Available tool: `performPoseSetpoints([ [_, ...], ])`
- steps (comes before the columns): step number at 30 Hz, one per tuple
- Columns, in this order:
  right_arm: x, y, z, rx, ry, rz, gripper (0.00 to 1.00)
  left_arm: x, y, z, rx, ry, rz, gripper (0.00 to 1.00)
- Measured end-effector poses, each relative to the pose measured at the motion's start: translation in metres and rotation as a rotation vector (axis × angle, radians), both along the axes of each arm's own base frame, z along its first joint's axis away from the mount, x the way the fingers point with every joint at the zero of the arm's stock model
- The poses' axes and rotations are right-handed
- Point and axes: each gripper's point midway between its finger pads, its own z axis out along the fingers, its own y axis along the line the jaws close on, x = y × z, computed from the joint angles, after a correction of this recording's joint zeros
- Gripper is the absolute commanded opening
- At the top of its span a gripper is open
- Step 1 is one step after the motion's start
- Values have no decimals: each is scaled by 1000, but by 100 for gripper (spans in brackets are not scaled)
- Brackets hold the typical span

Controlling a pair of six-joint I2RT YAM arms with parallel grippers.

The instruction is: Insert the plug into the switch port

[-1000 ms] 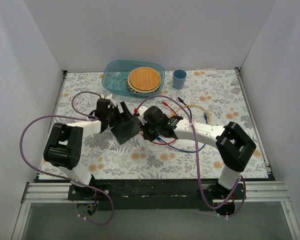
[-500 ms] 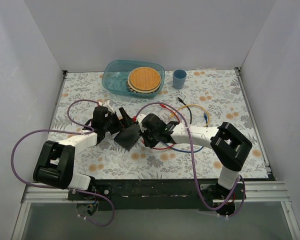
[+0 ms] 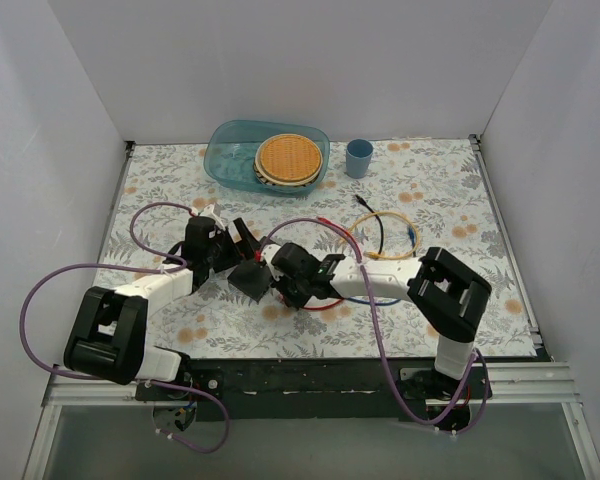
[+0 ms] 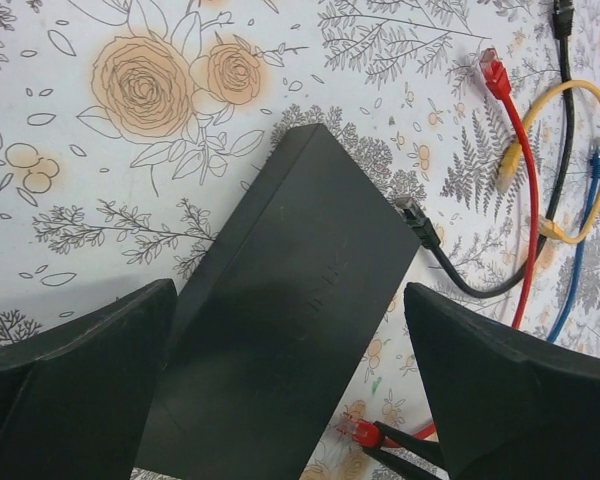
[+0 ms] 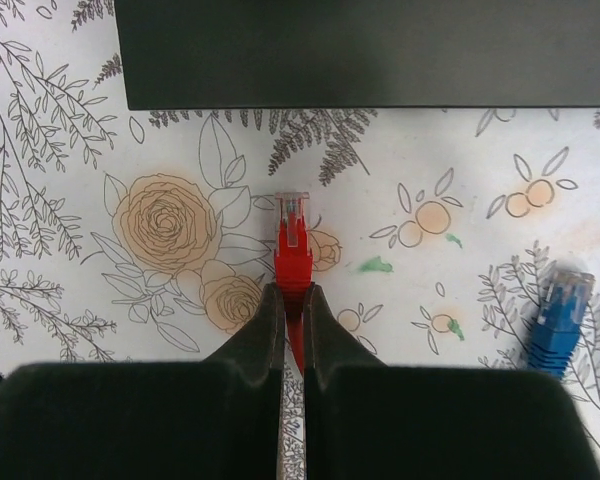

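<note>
The right end effector [image 5: 293,300] is closed on the small red plastic plug [image 5: 292,243], its two black fingers pinching the back of the plug so that the clear tip sticks out ahead. The tip points at the near edge of the flat matte-black rectangular switch [image 5: 380,50] and stops short of it, with a strip of the flower-printed surface [image 5: 180,230] showing between them. No sockets can be made out on that edge from the right wrist view. A blue plug [image 5: 560,318] lies on the surface just to the right of the fingers.

The left end effector [image 4: 290,300] is open, its fingers spread wide to either side of the switch, which lies at an angle between them. A black cable's plug [image 4: 412,212] meets one short edge of the switch. Beyond it lie a red cable [image 4: 528,200], a yellow cable [image 4: 580,100] and a blue cable [image 4: 580,260], looped together.
</note>
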Motion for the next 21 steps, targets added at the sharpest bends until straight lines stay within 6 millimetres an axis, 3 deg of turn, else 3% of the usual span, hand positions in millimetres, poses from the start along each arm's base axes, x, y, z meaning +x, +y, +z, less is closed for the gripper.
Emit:
performPoseSetpoints([
  [9, 2, 15, -5, -20, -28, -16, 1, -1, 5, -8, 29, 20, 20, 98],
  [21, 8, 15, -5, -39, -38, -55, 1, -4, 6, -20, 32, 59, 24, 98],
])
